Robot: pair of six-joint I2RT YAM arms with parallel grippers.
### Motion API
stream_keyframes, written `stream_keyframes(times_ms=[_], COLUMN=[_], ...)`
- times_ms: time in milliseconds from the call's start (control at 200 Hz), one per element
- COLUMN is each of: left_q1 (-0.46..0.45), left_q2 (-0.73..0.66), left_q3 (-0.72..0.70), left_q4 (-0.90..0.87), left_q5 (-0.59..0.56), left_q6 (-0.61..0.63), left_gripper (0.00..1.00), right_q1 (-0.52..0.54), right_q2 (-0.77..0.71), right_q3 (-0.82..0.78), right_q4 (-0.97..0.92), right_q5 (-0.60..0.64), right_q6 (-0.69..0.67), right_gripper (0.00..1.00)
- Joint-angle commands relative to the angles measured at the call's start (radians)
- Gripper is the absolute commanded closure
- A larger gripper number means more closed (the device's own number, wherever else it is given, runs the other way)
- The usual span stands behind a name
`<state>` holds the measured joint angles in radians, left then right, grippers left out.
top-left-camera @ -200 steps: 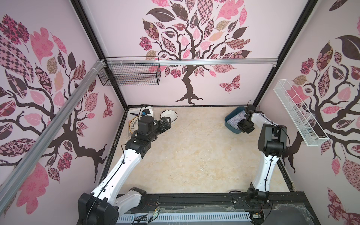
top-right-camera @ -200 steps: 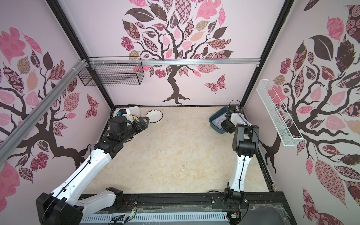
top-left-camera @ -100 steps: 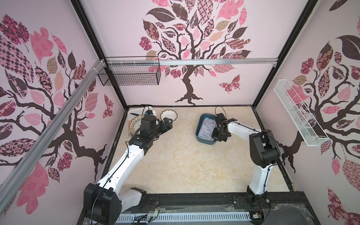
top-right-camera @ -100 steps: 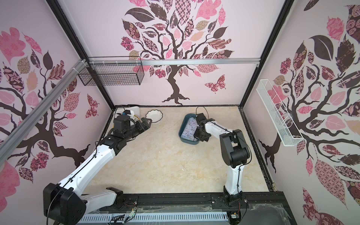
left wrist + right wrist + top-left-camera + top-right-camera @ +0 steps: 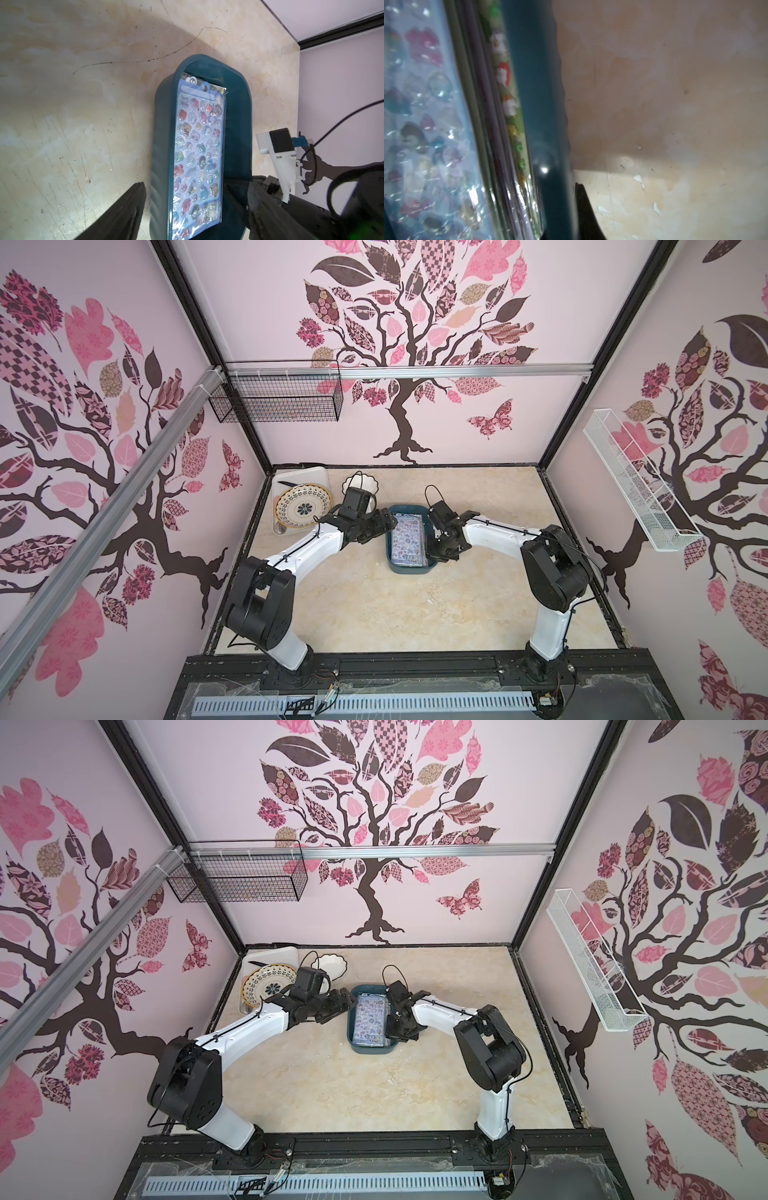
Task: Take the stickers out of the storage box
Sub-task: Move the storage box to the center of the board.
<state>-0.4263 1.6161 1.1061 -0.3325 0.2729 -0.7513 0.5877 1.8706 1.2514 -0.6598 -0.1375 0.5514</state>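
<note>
Our left hand (image 5: 385, 525) hangs released, jaws wide, at one long wall of the storage box (image 5: 409, 570); our right hand (image 5: 434, 548) is clenched on the opposite wall. The stickers (image 5: 406, 537), glossy bubbled sheets, lie stacked inside, long axis along the smooth teal tub, just beside the left hand.

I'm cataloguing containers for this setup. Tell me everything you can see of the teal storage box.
The storage box is a dark teal rectangular tub, plastic by its look, with rounded corners and low walls, open-topped. It sits upright on the beige table between the two arms. A stack of stickers lies inside, a blue sheet on top, nearly filling it. The right gripper is shut on its wall on the robot's right.
</note>
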Motion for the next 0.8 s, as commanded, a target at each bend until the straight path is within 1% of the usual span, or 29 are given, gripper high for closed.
stream_keyframes(times_ms=[0,95,135,165,280,360,440,530,600,795], left_q1=[0.000,-0.003,-0.005,-0.006,-0.009,-0.008,-0.007,-0.009,-0.009,-0.009], left_q2=[0.043,0.084,0.094,0.100,0.120,0.139,0.157,0.194,0.220,0.313], left_q3=[0.034,0.057,0.062,0.063,0.075,0.102,0.128,0.179,0.197,0.244], left_q4=[-0.036,-0.074,-0.087,-0.093,-0.123,-0.154,-0.183,-0.243,-0.260,-0.281], left_q5=[0.022,0.017,0.010,0.002,-0.030,-0.037,-0.068,-0.106,-0.121,-0.076], left_q6=[0.024,0.033,0.035,0.038,0.050,0.072,0.109,0.160,0.183,0.201], left_gripper=[0.19,0.24,0.25,0.25,0.27,0.27,0.28,0.33,0.35,0.44], right_q1=[0.005,0.006,0.007,0.006,0.007,0.006,0.007,0.006,0.007,0.005], right_q2=[-0.063,-0.080,-0.088,-0.092,-0.108,-0.138,-0.195,-0.255,-0.289,-0.367], right_q3=[0.014,0.000,-0.009,-0.015,-0.029,-0.049,-0.080,-0.135,-0.165,-0.233], right_q4=[0.053,0.063,0.074,0.081,0.106,0.121,0.152,0.216,0.238,0.305], right_q5=[0.024,0.043,0.054,0.057,0.055,0.079,0.101,0.123,0.156,0.214], right_q6=[-0.024,-0.028,-0.027,-0.029,-0.040,-0.045,-0.052,-0.050,-0.041,-0.036], right_gripper=[0.95,0.84,0.76,0.72,0.64,0.52,0.45,0.42,0.42,0.42])
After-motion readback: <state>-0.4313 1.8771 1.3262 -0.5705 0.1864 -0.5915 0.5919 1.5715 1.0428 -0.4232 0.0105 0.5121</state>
